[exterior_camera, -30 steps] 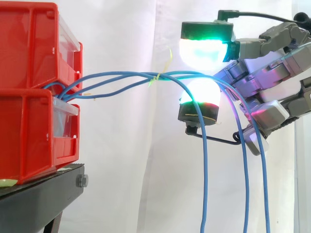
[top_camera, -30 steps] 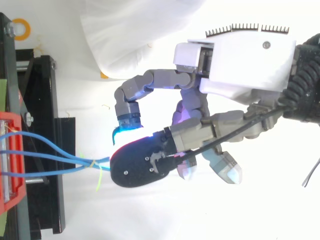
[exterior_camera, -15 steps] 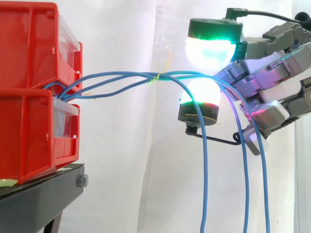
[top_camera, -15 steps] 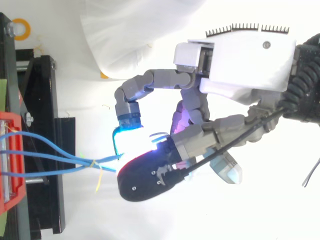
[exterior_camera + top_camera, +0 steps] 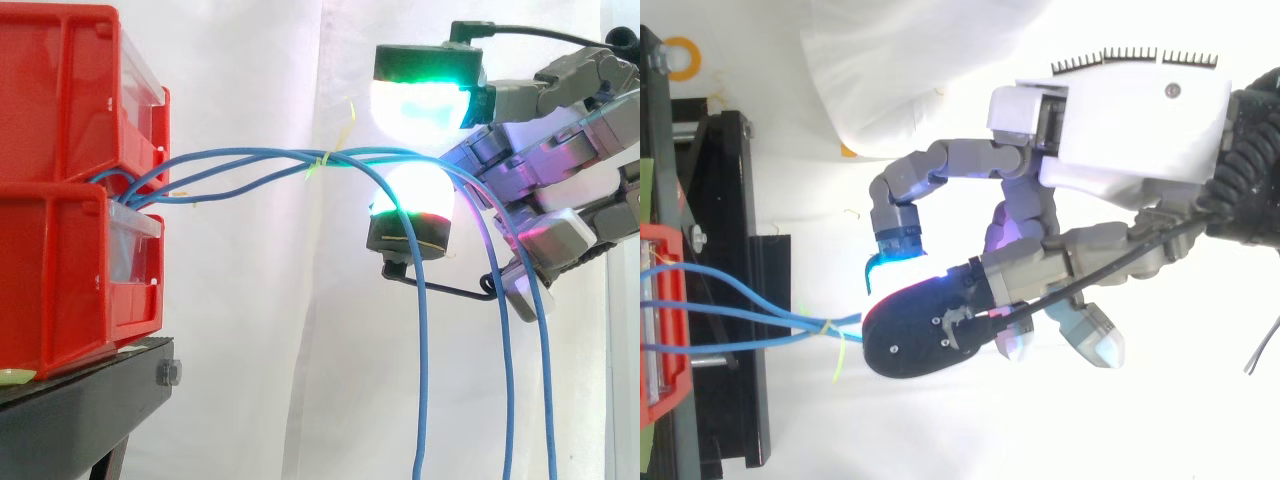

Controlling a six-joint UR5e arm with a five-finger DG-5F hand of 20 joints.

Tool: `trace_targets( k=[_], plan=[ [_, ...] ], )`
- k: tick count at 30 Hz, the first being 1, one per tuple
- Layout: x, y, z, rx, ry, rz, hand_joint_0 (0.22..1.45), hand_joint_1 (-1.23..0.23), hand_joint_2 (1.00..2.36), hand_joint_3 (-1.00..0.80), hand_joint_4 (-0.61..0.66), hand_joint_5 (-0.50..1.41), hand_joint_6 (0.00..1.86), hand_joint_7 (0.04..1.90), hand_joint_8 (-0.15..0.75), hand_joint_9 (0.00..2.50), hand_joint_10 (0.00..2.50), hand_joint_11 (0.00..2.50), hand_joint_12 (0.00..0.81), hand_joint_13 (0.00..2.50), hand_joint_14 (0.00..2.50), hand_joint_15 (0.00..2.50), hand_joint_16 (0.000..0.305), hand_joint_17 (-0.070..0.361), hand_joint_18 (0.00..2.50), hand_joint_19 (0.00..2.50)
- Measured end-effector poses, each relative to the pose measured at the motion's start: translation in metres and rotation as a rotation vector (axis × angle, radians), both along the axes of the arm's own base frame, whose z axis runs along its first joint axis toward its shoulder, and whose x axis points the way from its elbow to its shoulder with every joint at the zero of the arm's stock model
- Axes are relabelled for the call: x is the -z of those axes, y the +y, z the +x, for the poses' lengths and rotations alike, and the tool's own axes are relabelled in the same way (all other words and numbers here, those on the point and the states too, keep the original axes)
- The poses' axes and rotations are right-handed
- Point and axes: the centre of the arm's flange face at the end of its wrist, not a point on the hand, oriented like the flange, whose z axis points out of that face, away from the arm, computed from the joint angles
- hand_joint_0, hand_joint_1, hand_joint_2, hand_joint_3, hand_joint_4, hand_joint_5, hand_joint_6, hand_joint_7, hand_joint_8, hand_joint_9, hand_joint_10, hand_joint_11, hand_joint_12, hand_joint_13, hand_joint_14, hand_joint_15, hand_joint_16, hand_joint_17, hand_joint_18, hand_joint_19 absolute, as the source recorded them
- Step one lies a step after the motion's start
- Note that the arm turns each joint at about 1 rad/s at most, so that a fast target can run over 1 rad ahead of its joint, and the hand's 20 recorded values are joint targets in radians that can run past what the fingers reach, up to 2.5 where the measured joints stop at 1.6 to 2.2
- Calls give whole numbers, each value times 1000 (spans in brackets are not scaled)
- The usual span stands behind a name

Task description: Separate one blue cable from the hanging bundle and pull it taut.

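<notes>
The bundle (image 5: 250,165) of blue cables ran in a loose, sagging arc to the hand (image 5: 560,150) and passed between two of its glowing pads. From there three strands (image 5: 421,380) dropped slack below the hand and went out of sight at the bottom. A yellow-green tie (image 5: 322,160) bound the strands together just ahead of the fingertips, on the side away from the palm. The hand was curled round the whole bundle. The green-lit upper pad (image 5: 420,100) sat just above the strands with a thin slit of light between, and the white lower pad (image 5: 412,195) touched them from beneath. It looked more like a loose cage than a firm pinch. From above, the dark back of one fingertip (image 5: 910,340) covered the place where the cables (image 5: 740,320) entered the hand, so I could not tell whether any one strand had been singled out. By my reckoning the job was barely begun: the hand had reached the bundle and enclosed it, yet no cable stood apart from the others and none was taut. One strand had yet to be picked out, pinched and drawn back. Beyond the fingertips, well apart from the hand, the cables ran into the red bins (image 5: 60,190) on their black stand (image 5: 80,400), with the white curtain (image 5: 250,350) behind.
</notes>
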Motion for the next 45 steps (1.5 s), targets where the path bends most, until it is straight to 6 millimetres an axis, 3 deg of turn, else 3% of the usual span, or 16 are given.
trace_targets(
  k=[3,11,17,25,38,45],
  plan=[
    [0,0,0,0,0,0,640,-514,1000,-500,183,139,501,1360,137,2131,22,528,284,1436,20,565,76,170,1083,493],
    [1,0,0,0,1,-1,634,-701,1000,-497,192,140,501,1351,134,2125,21,509,285,1425,19,564,76,170,1079,486],
    [1,0,0,0,2,-1,679,-632,1011,-381,195,141,502,1334,79,2172,20,483,271,1446,22,547,74,168,1093,491],
    [1,0,0,0,3,-1,660,-546,1006,-446,187,141,502,1337,62,2184,20,482,264,1458,19,542,75,169,1092,491],
    [2,-1,0,4,1,-2,723,-646,1017,-277,201,142,502,1341,45,2216,22,509,279,1475,19,544,73,165,1112,502],
    [2,0,0,4,-1,-2,711,-716,1020,-193,158,143,502,1333,163,2138,25,551,284,1432,19,546,74,166,1098,484]
  ],
)
